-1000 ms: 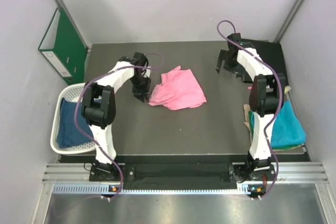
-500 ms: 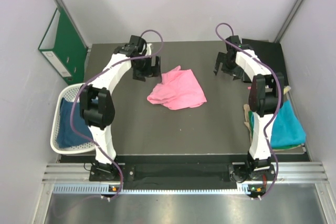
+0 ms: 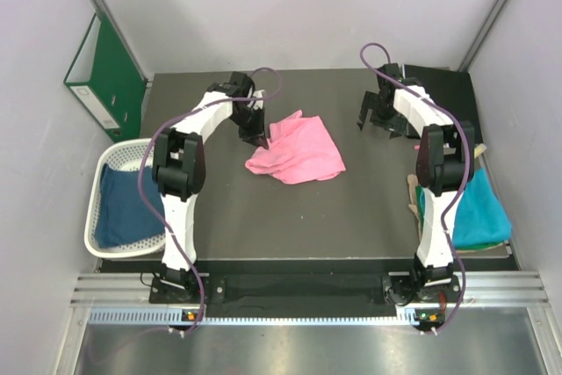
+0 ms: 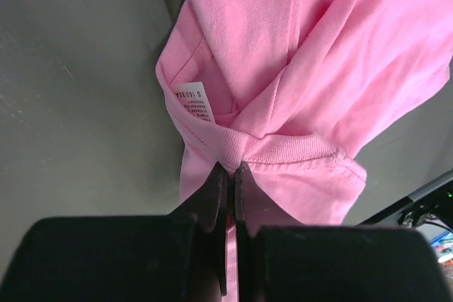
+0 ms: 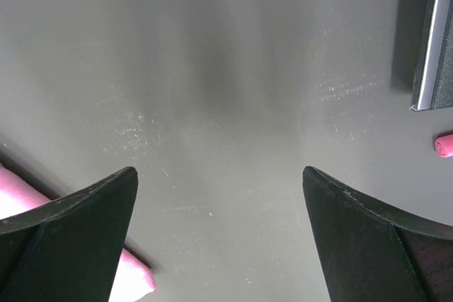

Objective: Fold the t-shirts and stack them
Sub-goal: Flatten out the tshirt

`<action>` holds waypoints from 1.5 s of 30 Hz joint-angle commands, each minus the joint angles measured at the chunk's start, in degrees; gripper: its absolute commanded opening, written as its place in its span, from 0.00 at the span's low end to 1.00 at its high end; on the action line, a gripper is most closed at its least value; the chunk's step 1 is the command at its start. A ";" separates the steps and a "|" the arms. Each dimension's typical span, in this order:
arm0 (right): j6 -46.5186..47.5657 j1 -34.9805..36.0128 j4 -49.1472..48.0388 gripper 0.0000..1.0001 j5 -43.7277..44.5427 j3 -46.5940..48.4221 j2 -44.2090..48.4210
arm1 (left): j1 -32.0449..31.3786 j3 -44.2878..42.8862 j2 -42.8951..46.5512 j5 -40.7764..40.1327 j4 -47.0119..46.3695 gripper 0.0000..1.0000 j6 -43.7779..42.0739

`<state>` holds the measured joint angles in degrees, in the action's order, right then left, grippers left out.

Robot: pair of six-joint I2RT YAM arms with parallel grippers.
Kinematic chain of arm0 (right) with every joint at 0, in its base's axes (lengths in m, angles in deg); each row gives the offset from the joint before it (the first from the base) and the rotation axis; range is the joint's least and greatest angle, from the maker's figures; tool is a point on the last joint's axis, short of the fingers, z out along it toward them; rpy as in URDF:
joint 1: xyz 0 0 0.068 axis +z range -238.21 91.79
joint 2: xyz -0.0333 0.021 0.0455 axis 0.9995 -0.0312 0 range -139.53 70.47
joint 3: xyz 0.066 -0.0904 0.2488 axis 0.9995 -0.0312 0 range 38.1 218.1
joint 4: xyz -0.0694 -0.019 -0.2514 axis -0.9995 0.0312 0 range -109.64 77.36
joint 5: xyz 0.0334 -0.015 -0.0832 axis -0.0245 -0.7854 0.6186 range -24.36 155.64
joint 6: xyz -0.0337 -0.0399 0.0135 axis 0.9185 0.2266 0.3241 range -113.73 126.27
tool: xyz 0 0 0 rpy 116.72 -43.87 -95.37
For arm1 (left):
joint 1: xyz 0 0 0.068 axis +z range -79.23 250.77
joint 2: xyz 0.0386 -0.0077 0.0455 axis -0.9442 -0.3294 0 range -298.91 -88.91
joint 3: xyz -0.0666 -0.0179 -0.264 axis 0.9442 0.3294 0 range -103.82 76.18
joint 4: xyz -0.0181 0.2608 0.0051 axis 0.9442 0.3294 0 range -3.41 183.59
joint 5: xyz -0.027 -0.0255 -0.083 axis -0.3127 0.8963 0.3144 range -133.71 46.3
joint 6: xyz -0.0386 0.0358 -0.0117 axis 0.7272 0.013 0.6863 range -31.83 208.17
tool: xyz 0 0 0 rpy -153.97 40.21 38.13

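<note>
A crumpled bright pink t-shirt (image 3: 303,151) lies in the middle of the dark table (image 3: 351,217). My left gripper (image 3: 261,140) is down at its back left edge. In the left wrist view that gripper (image 4: 231,167) is shut on a fold of the pink t-shirt (image 4: 283,68) at the ribbed collar, beside the white label. My right gripper (image 3: 376,120) hangs open over bare table at the back right, apart from the shirt. Its wrist view shows the right gripper (image 5: 219,171) with nothing between the jaws. The dark blue t-shirt (image 3: 118,208) lies in the basket. The teal t-shirt (image 3: 479,208) lies at the right edge.
A white lattice basket (image 3: 90,226) stands on the table's left side. A green ring binder (image 3: 105,72) leans on the left wall. A black flat thing (image 3: 448,85) lies at the back right corner. Grey walls close in the back and sides.
The left gripper rose open to the back of the table, then came down at the pink shirt's back left edge and shut on the cloth. The right arm barely moved.
</note>
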<state>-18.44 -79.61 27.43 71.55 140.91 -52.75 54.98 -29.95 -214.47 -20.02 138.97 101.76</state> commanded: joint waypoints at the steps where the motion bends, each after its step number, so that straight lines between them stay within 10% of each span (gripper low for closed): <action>1: -0.69 0.45 -1.28 1.00 0.24 0.38 3.86 | 0.15 -3.29 2.42 -0.38 1.67 0.00 -0.23; 12: -0.60 0.45 -1.80 1.00 0.15 -0.50 4.21 | 8.41 -26.92 11.91 -19.37 2.39 0.00 5.31; 29: -1.04 -0.08 -1.72 1.00 0.59 0.21 4.21 | -3.10 -37.14 13.32 8.57 -29.96 0.00 23.15; 38: -0.61 -0.16 -2.86 1.00 -0.72 -0.41 4.83 | -3.19 -21.79 19.97 15.26 -11.72 0.00 13.86; 45: 2.47 3.35 -5.50 1.00 -6.69 5.20 2.47 | -2.49 -0.49 37.30 -14.33 0.78 0.00 9.18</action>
<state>-18.07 -79.17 24.48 68.80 141.06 -52.20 51.81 -33.97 -188.94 -17.03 132.34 114.17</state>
